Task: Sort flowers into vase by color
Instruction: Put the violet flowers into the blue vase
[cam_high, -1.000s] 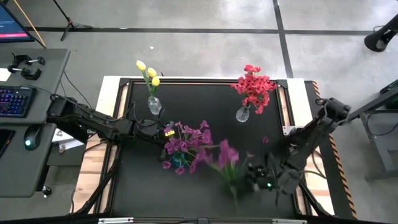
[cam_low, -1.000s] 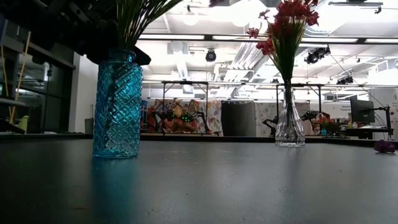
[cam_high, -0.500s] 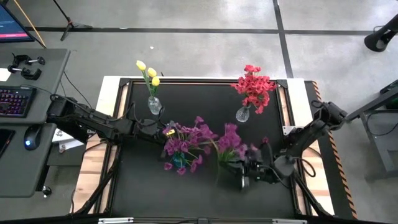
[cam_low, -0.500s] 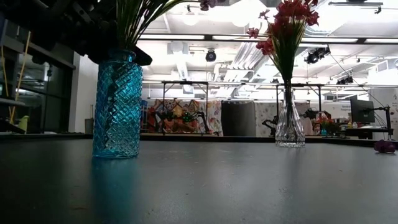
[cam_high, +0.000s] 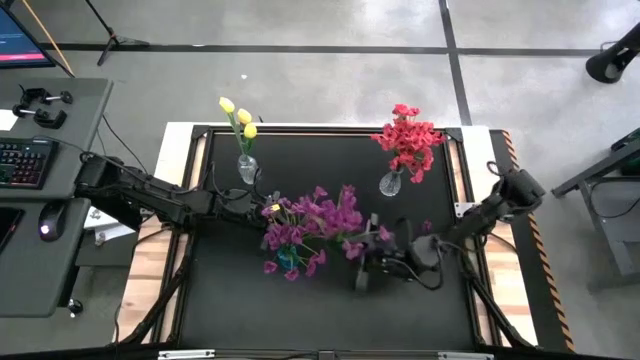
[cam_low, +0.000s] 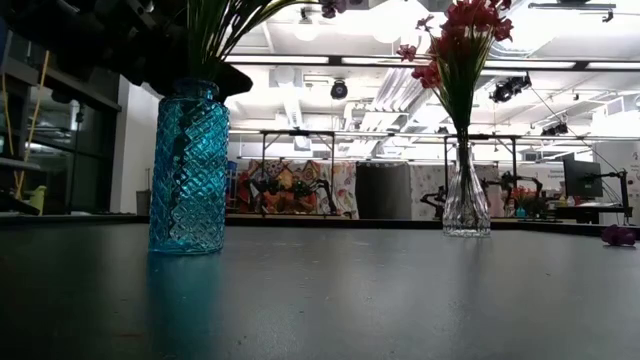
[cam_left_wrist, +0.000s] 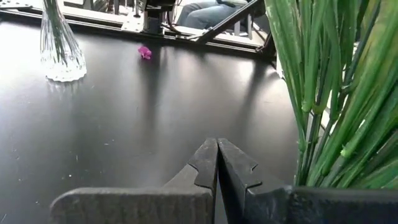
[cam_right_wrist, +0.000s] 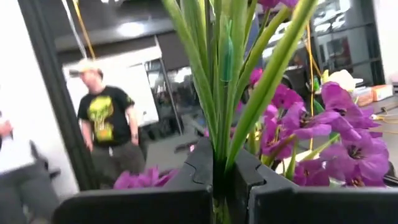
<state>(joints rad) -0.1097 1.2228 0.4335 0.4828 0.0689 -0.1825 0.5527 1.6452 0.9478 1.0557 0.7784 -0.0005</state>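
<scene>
Purple flowers (cam_high: 352, 232) are being carried by the right gripper (cam_high: 372, 264), its fingers clamped tight on the green stems, just beside the blue vase (cam_low: 188, 165) already holding a purple bunch (cam_high: 290, 235). Left gripper (cam_left_wrist: 217, 163) is waiting closed and empty by that vase. Stems missing the narrow mouth, or nudging the vase, risk toppling it.

No readable text or labels

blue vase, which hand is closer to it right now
Left. The left hand sits shut right beside the blue vase, while the right hand, shut on purple flowers, is farther off to its right.
</scene>
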